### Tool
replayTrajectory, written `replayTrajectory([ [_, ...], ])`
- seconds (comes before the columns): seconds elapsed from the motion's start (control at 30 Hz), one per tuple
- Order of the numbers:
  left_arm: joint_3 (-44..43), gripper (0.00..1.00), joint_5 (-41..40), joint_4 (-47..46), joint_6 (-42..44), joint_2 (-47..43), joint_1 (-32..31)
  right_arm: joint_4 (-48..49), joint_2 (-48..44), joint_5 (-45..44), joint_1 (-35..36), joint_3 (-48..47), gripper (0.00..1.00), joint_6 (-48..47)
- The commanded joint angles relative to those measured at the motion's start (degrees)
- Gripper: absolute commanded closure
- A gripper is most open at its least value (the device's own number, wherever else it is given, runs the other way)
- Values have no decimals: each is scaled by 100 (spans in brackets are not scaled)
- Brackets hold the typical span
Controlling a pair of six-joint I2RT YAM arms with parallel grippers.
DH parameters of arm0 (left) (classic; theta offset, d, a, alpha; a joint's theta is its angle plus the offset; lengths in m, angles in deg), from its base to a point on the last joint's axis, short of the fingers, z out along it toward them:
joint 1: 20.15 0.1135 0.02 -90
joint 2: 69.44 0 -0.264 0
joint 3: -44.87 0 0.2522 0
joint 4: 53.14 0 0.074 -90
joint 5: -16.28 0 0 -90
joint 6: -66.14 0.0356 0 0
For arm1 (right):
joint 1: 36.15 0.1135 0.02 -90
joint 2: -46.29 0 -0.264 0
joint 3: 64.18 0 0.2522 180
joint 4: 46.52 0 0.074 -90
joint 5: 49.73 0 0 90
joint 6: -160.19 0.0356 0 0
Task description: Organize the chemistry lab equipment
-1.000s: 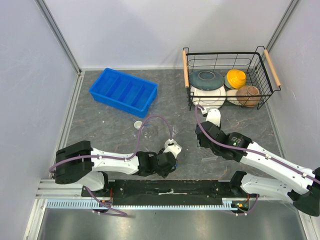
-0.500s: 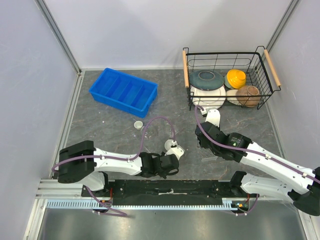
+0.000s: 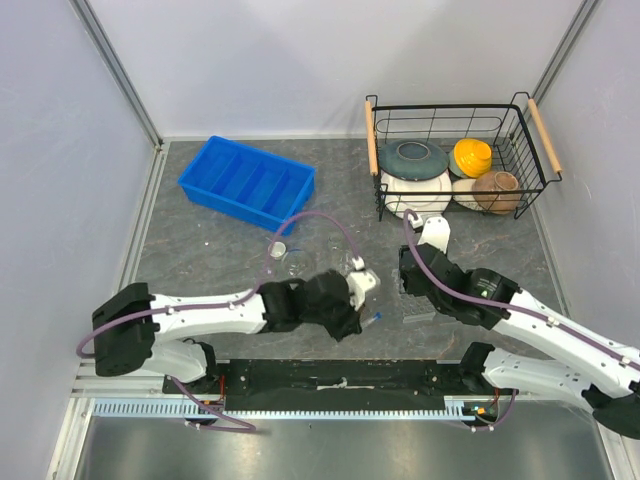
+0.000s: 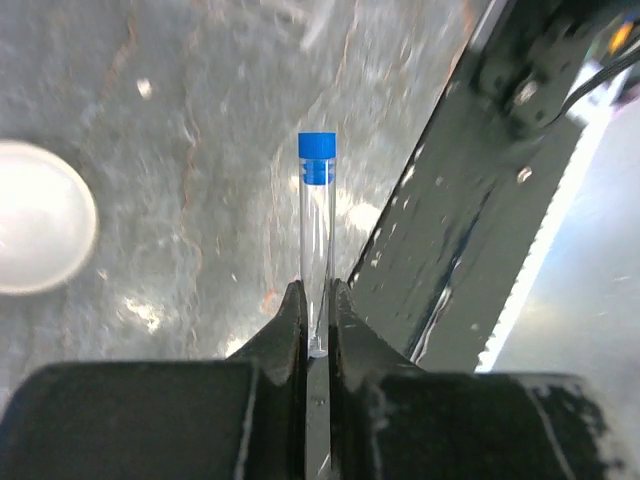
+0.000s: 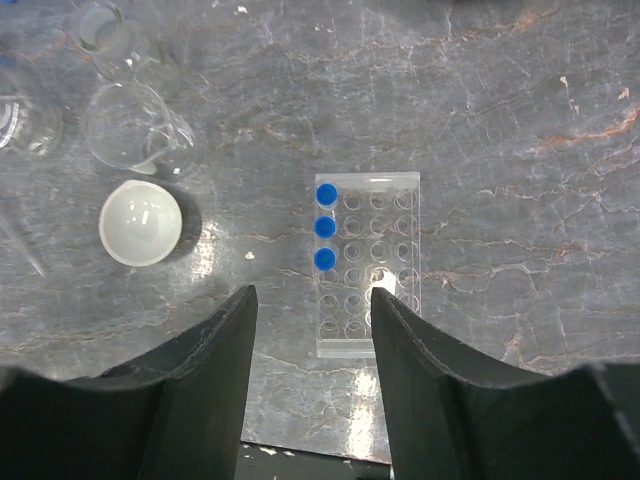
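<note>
Tube rack [image 5: 386, 240]: 3 blue-capped tubes [image 5: 325, 227] (4th tube [image 4: 317, 215] pinched in L claw [image 4: 318, 292]), R claw [image 5: 312, 293] spread, empty.

White-shelled arms [image 3: 200, 312] with black joints, looping mauve cables [image 3: 320, 214], matte black end effector fingers [image 5: 200, 400].

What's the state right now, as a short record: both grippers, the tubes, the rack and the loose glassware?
left gripper: shut on blue-capped tube, gripped near its base, cap pointing away from the fingers
right gripper: open, above the tube rack, holding nothing
tubes in rack: three, all in one edge column; other holes look empty
white dish: beside the rack, apart from it
beakers: clear, grouped just beyond the dish
</note>
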Motion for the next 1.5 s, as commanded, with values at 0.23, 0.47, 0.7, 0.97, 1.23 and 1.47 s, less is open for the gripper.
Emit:
replayTrajectory([
  [0.23,873,89,3944,-2940,-660,-609,2127,824,-421,568,45,-237,42,-535],
  [0.47,1455,89,5148,-4601,-1556,-548,2708,1678,-369,1244,28,-44,39,-887],
  [0.7,2070,89,5791,-6202,-2454,-460,3218,2451,-343,2386,-270,194,39,-984],
  [0.97,2396,89,6011,-6799,-2691,-557,3508,3128,87,3985,-1114,361,41,-896],
  [1.23,2747,89,6284,-7485,-3078,-557,3965,3673,448,5866,-2037,457,41,-703],
  [1.47,2827,89,6407,-7995,-3403,-373,4115,4201,528,6948,-2196,677,40,-237],
])
